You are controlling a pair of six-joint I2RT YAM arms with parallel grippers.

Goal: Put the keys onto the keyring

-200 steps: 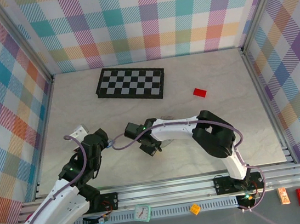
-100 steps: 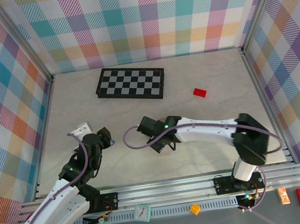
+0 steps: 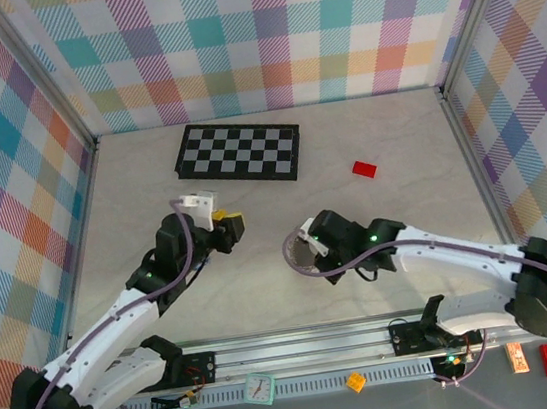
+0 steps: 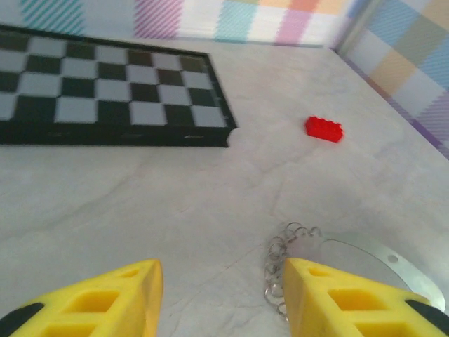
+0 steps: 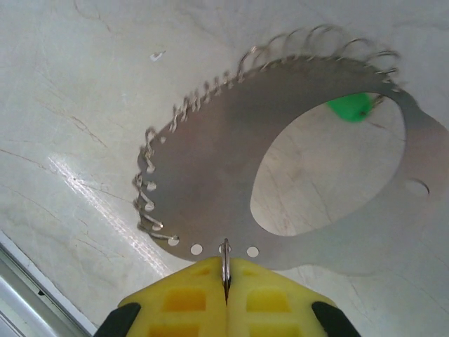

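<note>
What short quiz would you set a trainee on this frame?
1. True or false: the left gripper is clamped on the keyring.
2. Which colour is the key head seen through the keyring's hole? A blue, B green, C red.
3. Which gripper pinches the keyring's edge?
Key: 1 false, the left gripper is open and empty; 2 B; 3 the right gripper.

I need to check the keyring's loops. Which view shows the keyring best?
Right wrist: the keyring is close and sharp, loops distinct, right hand pinching its edge. Left wrist catches a cropped corner. Top external: too small to make out.
</note>
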